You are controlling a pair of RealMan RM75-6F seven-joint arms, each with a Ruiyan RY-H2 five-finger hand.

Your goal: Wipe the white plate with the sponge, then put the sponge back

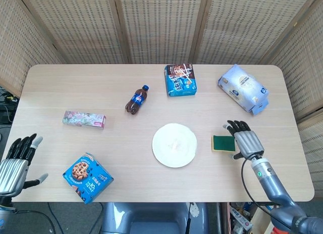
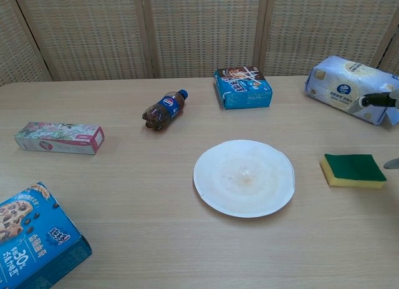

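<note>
Head view shows the right robot hand [image 1: 246,141] low over the bench [image 1: 60,87], back upward, fingers spread apart toward 11 o'clock and holding nothing. The sponge [image 1: 221,143], green face up, lies just beside it at its 9 o'clock; whether they touch cannot be told. The white plate [image 1: 174,145] sits at the sponge's 9 o'clock, near. The left robot hand [image 1: 17,160] hangs off the bench's 8 o'clock corner, fingers apart, empty.
</note>
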